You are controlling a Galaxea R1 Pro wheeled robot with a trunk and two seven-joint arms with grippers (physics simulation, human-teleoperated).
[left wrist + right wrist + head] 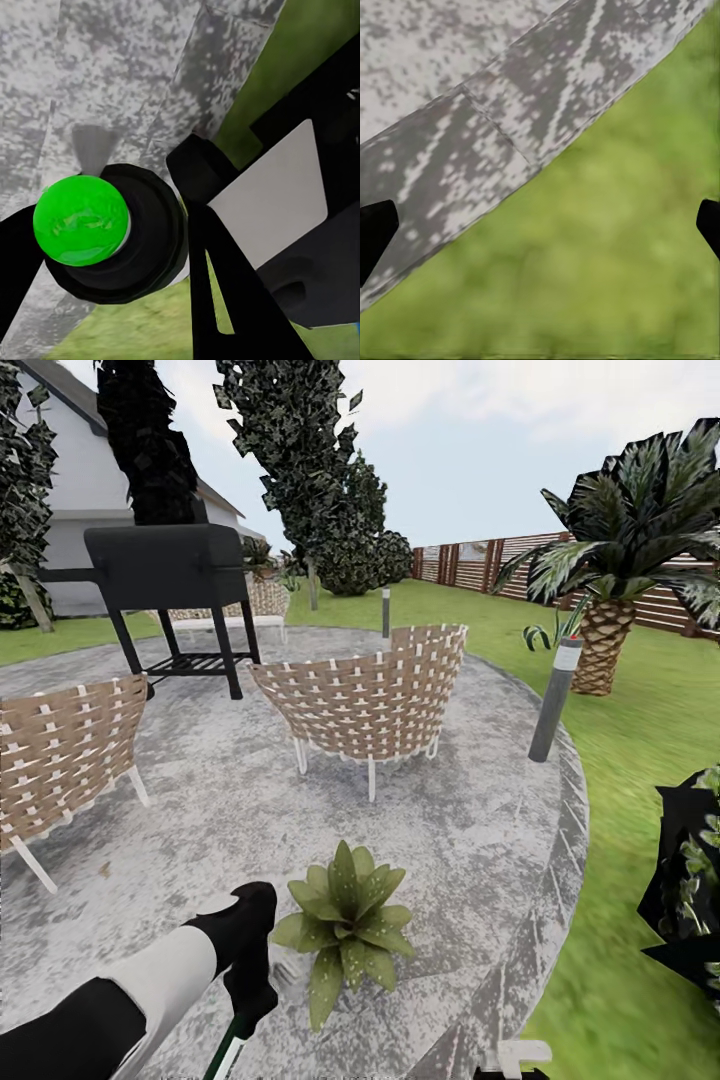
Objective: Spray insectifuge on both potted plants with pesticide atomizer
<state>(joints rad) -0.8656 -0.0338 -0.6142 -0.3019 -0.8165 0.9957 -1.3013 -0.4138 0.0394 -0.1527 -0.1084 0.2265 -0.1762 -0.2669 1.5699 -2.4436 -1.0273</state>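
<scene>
1. Sitting at the far left of the patio (pixel 200 800), a woven chair (pixel 60 755) and a black grill (pixel 170 575) are standing well behind the work and are playing no part in it.
2. Reaching in from the lower left, the left gripper (pixel 245 980) is pinching the spray bottle (pixel 226 1055). In the left wrist view its fingers (pixel 225 285) are pressing against the dark body of the bottle (pixel 112 240), whose bright green end is facing the camera.
3. Hanging steeply from the gripper, the bottle's long axis is running close to vertical in the head view; which end carries the nozzle I cannot tell.
4. Lying just to the right of that gripper, near the patio's front edge, one potted plant (pixel 345 925) is spreading its speckled leaves low on the stone. It is near the bottle but not touching it, and the left arm is clearly the nearer one.
5. Judging from this, the coming move is calling for tilting the bottle rightward toward the leaves before spraying.
6. Hovering over the patio's rim and the lawn (pixel 607 247), the right gripper (pixel 540 225) is standing spread wide with nothing between its tips.
7. Standing farther right, a grey lamp post (pixel 553 700) and a palm (pixel 615 560) are staying well apart from the plant.
</scene>
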